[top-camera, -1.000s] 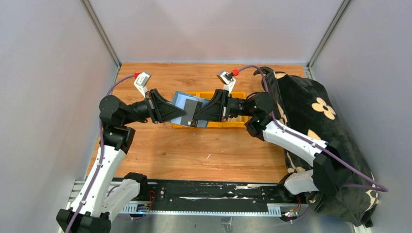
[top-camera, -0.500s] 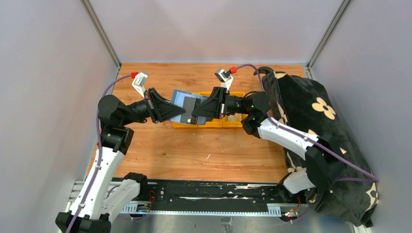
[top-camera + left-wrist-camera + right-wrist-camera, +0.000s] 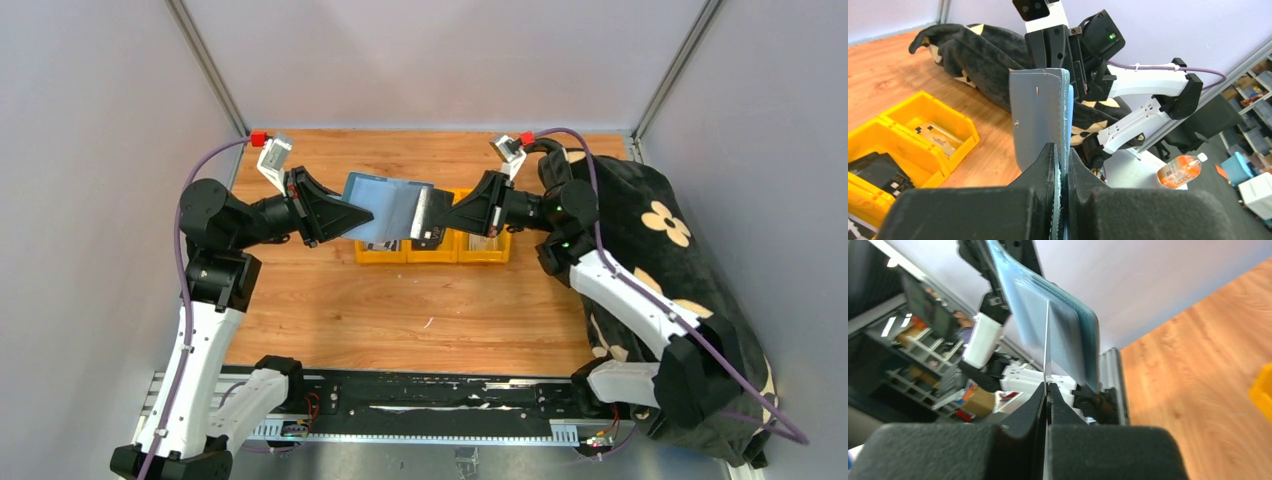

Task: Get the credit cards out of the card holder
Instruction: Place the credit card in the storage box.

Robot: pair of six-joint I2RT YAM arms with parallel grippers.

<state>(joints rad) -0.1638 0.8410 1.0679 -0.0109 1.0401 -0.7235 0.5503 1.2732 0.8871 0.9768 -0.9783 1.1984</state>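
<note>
Left hand [image 3: 348, 213] clamps card holder [image 3: 385, 203]; right hand [image 3: 433, 218] pinches card [image 3: 421, 207].

Top + wrist cams, shared holder [image 3: 385, 208]

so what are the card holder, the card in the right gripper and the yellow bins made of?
Card holder: looks like faux leather or soft plastic, matte slate-blue, rough fraying edge.
Card: probably thin stiff plastic, dark face with a silvery stripe.
Yellow bins: moulded plastic, glossy rims.

Robotics lab, grey-walled test cell [image 3: 100, 150], cluttered storage shelves [image 3: 908, 340]
</note>
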